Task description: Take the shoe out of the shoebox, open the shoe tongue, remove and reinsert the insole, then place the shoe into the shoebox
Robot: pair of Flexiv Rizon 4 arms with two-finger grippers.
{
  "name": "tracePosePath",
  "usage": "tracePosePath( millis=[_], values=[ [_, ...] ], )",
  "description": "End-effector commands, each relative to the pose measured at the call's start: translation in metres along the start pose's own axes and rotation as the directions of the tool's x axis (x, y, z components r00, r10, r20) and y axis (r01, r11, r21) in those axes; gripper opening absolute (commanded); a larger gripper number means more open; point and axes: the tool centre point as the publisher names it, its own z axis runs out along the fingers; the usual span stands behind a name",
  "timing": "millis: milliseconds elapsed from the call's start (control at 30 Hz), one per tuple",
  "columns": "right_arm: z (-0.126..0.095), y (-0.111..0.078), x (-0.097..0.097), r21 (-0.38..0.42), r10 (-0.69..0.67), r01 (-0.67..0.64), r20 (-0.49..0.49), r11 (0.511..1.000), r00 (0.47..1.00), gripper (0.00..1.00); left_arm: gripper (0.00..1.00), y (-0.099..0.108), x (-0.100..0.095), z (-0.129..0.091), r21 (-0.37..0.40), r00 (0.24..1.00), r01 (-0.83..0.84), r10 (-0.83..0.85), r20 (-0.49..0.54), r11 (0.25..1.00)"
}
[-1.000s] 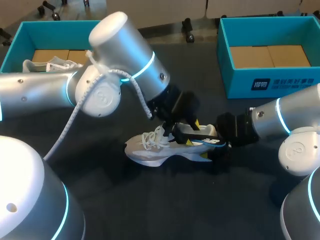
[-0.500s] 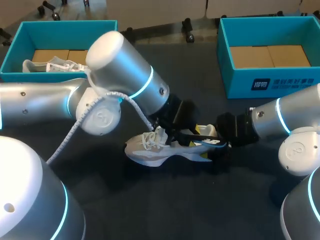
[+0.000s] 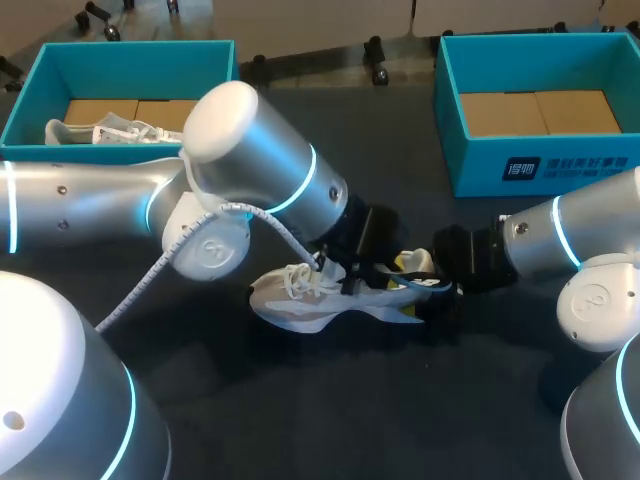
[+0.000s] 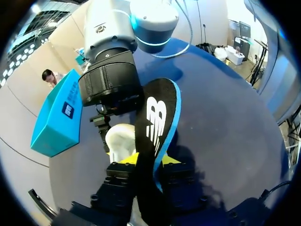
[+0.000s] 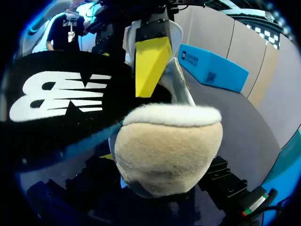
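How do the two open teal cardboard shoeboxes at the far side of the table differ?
The left teal shoebox holds a white lace-up sneaker lying on its floor; the right teal shoebox holds no shoe, only its bare floor. The right teal shoebox shows a printed label on its near wall; the left teal shoebox's near wall is hidden behind the left arm. Both are open, without lids, and have brown cardboard floors.

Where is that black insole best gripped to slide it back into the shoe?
Probably at one end, pinched across its flat faces, as the left gripper does. The insole is a thin, bendy sheet standing on edge, so its free length can feed down into the shoe.
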Motion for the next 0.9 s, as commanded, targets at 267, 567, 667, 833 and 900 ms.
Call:
tracePosePath(
  millis=[267, 567, 667, 833, 900],
  values=[
    [0.002, 0.001, 0.002, 0.007, 0.0, 0.0, 0.003, 1.0, 1.0, 0.0, 0.0, -0.006, 0.0, -0.012, 0.024, 1.0, 0.006, -0.006, -0.001, 1.0],
    [0.002, 0.001, 0.002, 0.007, 0.0, 0.0, 0.003, 1.0, 1.0, 0.0, 0.0, -0.012, 0.009, -0.046, 0.103, 0.999, 0.034, -0.032, -0.024, 0.994],
    [0.002, 0.001, 0.002, 0.007, 0.0, 0.0, 0.003, 1.0, 1.0, 0.0, 0.0, -0.017, 0.006, -0.054, 0.144, 0.994, 0.101, -0.096, -0.043, 0.984],
    [0.002, 0.001, 0.002, 0.007, 0.0, 0.0, 0.003, 1.0, 1.0, 0.0, 0.0, -0.035, -0.001, -0.068, 0.179, 0.975, 0.22, -0.211, -0.07, 0.959],
    [0.002, 0.001, 0.002, 0.007, 0.0, 0.0, 0.003, 1.0, 1.0, 0.0, 0.0, -0.042, -0.003, -0.072, 0.188, 0.965, 0.262, -0.252, -0.078, 0.947]
  ],
)
